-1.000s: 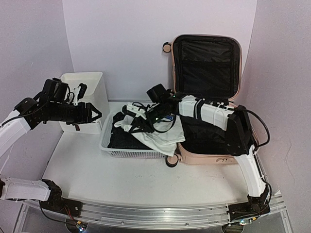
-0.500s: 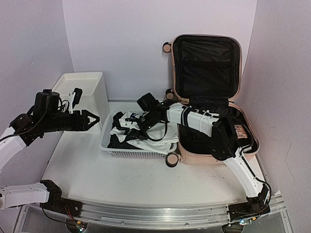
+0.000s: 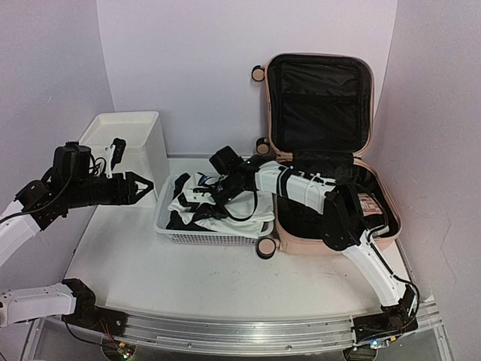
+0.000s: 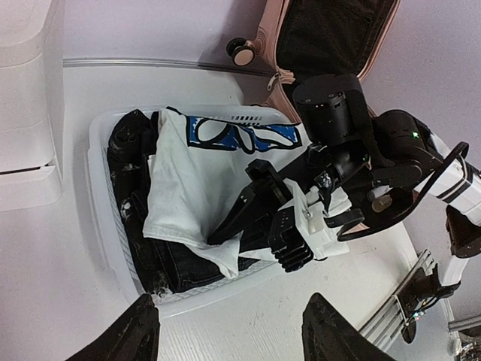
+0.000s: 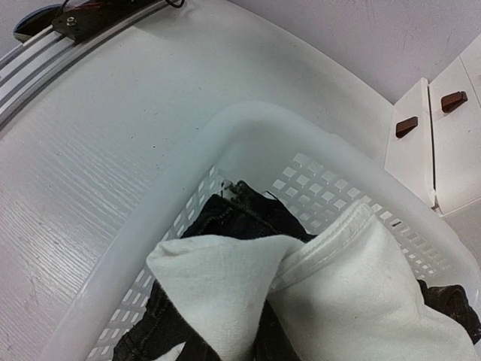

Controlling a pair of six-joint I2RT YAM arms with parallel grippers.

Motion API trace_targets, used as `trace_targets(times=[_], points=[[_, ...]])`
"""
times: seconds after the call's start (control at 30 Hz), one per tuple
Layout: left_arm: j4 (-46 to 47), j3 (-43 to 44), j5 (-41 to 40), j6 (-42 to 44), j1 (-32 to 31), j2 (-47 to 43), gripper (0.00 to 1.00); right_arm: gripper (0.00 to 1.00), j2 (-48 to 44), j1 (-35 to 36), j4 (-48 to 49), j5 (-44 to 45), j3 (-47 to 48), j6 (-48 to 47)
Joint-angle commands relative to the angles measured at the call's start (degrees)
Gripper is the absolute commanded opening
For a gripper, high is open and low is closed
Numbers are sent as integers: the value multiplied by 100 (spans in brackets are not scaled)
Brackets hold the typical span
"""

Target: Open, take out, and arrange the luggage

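The pale pink luggage [image 3: 331, 244] lies open at the right with its lid upright and the black lining showing; its shell edge [image 4: 268, 56] and a wheel show in the left wrist view. My right gripper [image 3: 198, 197] reaches over the white mesh basket [image 3: 207, 238], shut on a fold of a white T-shirt [image 4: 188, 180] that drapes over black jeans [image 4: 173, 263]. The right wrist view shows that fold [image 5: 225, 286] bunched over the fingers, hiding them. My left gripper [image 3: 143, 186] hovers open left of the basket, holding nothing [image 4: 233, 312].
A white plastic drawer unit [image 3: 128, 150] stands at the back left, close behind the left gripper. The basket [image 5: 248, 128] sits against the luggage's left side. A metal rail [image 3: 248, 331] runs along the table's near edge.
My right gripper has carried the T-shirt leftward and lower over the basket, so more of it lies on the jeans. The left arm shifted slightly and stays open.
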Motion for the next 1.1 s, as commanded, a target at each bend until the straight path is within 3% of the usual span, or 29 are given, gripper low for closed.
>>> trace_targets(times=[0.0,0.17,0.27,0.3,0.47,0.6,0.87,0.97,1.07], points=[[336,-116,-109,-41,25,-72,66,39,20,288,78,320,263,442],[367,-233,-111,-11,25,176,69,69,-828,338,98,1438,-272,1710],[376,-128,-20,-2,28,532,71,96,-1870,334,133,2013,-1307,2578],[367,-66,32,3,26,706,72,98,-2224,338,136,2177,-1691,2820],[249,573,477,-83,29,1933,73,98,-3792,339,191,2851,-3540,4168],[183,1125,1105,-144,34,2895,81,98,-4528,336,56,3318,-4383,5429],[-130,1771,1609,-50,5,4267,86,98,-5094,339,-253,3284,-5215,6957],[-138,1747,1617,91,-72,4397,87,98,-5004,339,-270,3303,-5207,7074],[-214,1754,1730,160,-151,4555,82,96,-4796,339,-393,3432,-4982,6745]])
